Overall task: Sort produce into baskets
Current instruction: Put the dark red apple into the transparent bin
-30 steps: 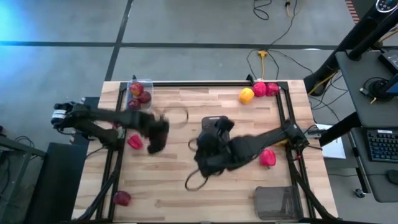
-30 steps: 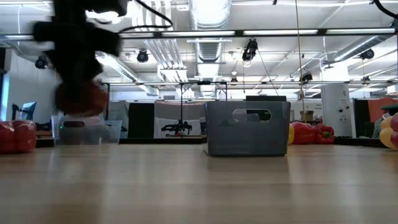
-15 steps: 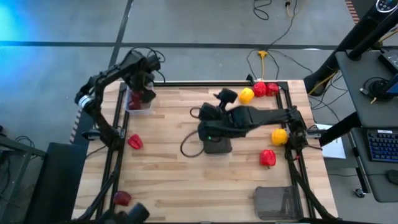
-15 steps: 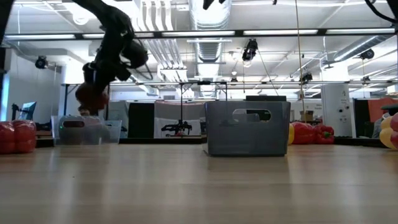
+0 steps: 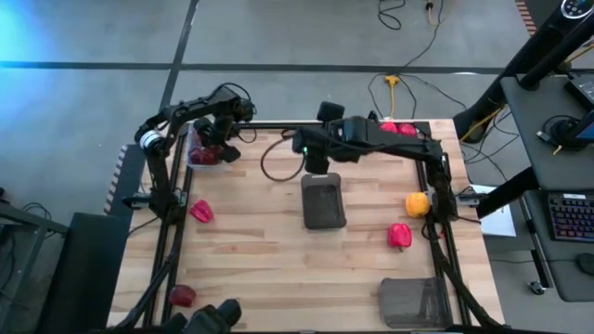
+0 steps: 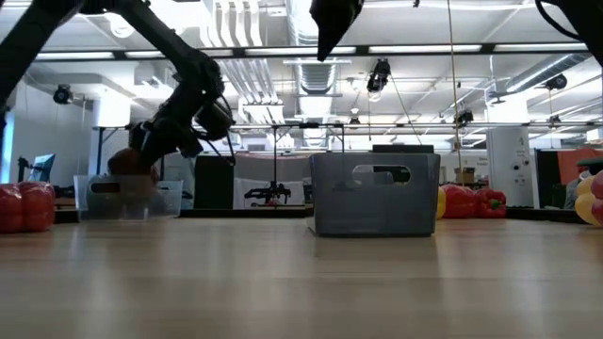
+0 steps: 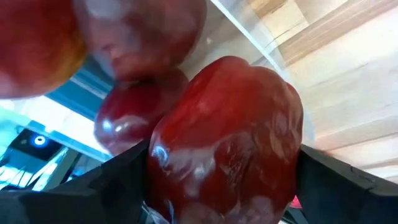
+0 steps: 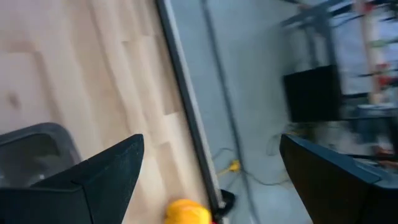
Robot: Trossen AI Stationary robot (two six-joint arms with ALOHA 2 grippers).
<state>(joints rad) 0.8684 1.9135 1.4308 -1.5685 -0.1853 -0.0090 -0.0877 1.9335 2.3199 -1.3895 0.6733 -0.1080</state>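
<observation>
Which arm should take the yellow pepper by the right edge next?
Right. Its tool is open and empty, nearer the yellow pepper. The left tool is over the clear bin, its fingers around an apple.

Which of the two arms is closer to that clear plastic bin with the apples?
The left. Its gripper holds an apple right over the clear bin; the right gripper hangs open near the middle grey basket.

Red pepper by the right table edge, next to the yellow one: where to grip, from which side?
Judging by the high view, come straight down on the red pepper and pinch across its body. It lies alone on bare wood, clear of the yellow pepper and the mesh bin. Its stem direction is unclear.
</observation>
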